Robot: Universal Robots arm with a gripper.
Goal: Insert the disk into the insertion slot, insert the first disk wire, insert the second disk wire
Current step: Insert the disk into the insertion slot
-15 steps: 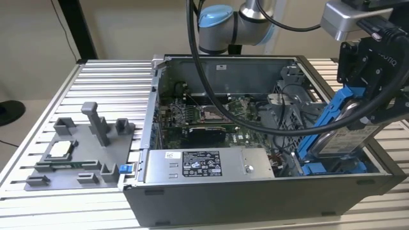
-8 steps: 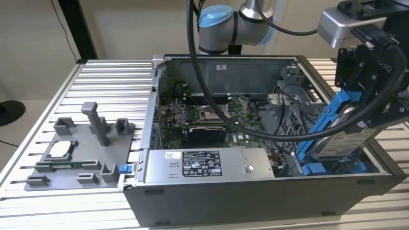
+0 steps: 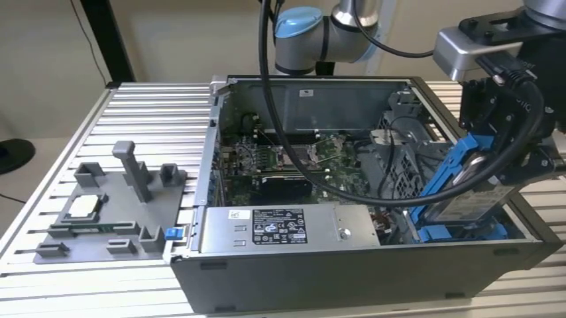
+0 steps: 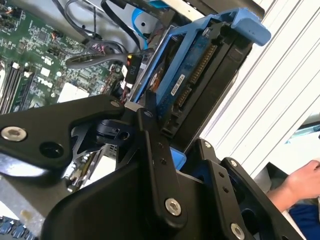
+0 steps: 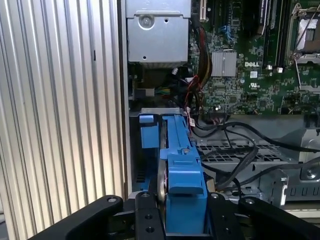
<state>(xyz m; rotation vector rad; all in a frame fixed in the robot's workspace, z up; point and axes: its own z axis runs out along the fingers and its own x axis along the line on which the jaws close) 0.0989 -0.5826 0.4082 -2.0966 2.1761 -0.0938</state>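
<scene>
The computer case (image 3: 354,278) stands on the table (image 3: 150,99), open side up, towards the exterior view's right. The fixture tray (image 3: 97,225) lies on the table beside it, at the exterior view's left. Inside the case, the power-supply box (image 3: 283,228) sits along the near wall, with the motherboard (image 3: 283,159) behind it. The drive cage (image 3: 398,156) stands between the motherboard and the insertion slot (image 3: 442,233), which occupies the near corner at the exterior view's right. The disk (image 3: 468,202) leans tilted over that slot, lower end down at it, upper end clamped in the gripper (image 3: 500,156). The arm (image 3: 305,30) rises behind the case.
</scene>
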